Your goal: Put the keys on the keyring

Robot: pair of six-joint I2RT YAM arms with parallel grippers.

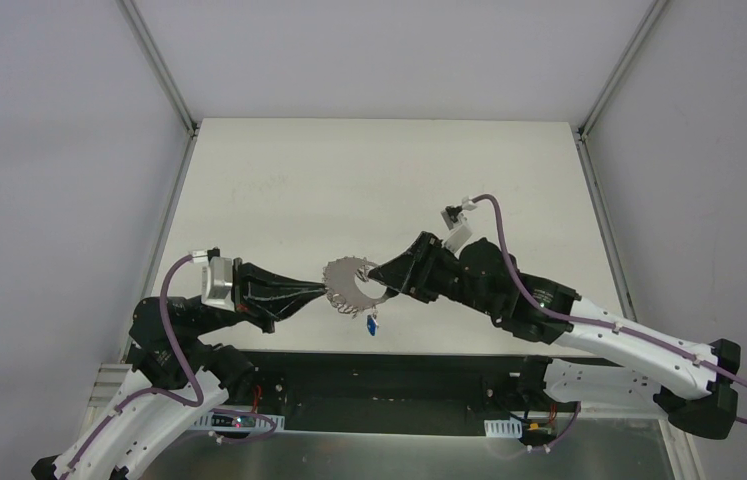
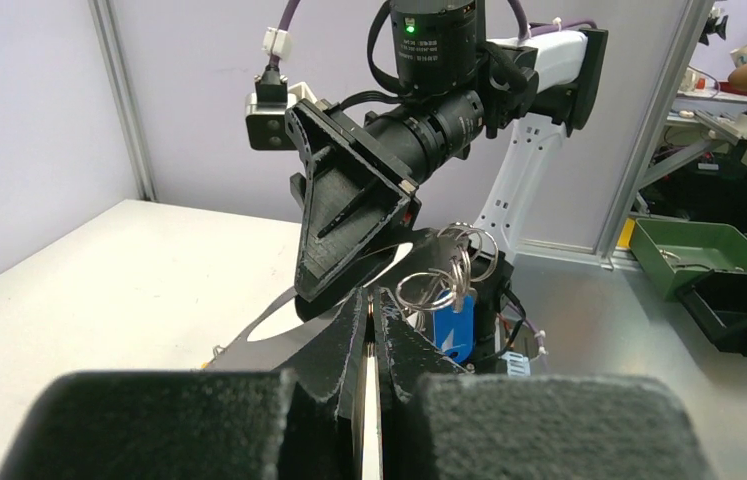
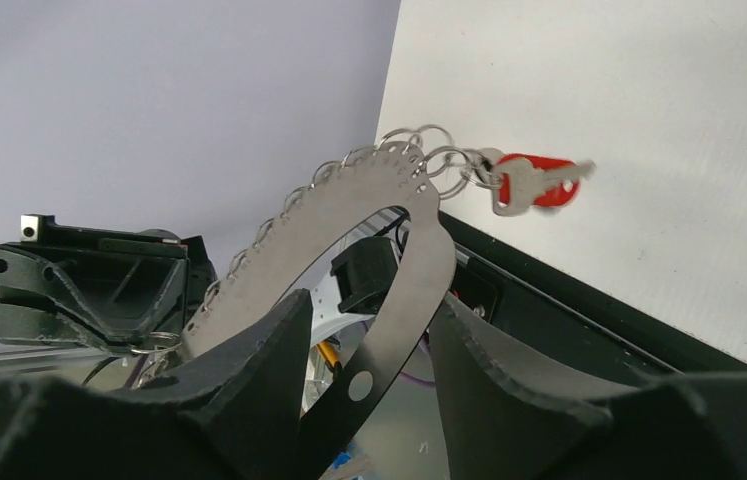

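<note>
The keyring (image 1: pixel 337 283) is a flat silver crescent plate with small split rings along its outer edge, held in the air between both arms. My left gripper (image 1: pixel 327 290) is shut on its left edge; in the left wrist view the fingers (image 2: pixel 371 300) pinch the thin plate (image 2: pixel 249 345). My right gripper (image 1: pixel 381 275) is at the plate's right side. In the right wrist view its jaws (image 3: pixel 374 300) stand apart with the plate's band (image 3: pixel 349 215) running between them. A red-headed key (image 3: pixel 534 180) hangs from end rings. A blue-headed key (image 1: pixel 373 325) dangles below (image 2: pixel 454 328).
The white table (image 1: pixel 369 180) lies under and beyond the grippers, with grey walls and metal posts around it. A black rail and a metal shelf (image 1: pixel 399 455) run along the near edge. A green bin (image 2: pixel 709 250) stands off the table to the side.
</note>
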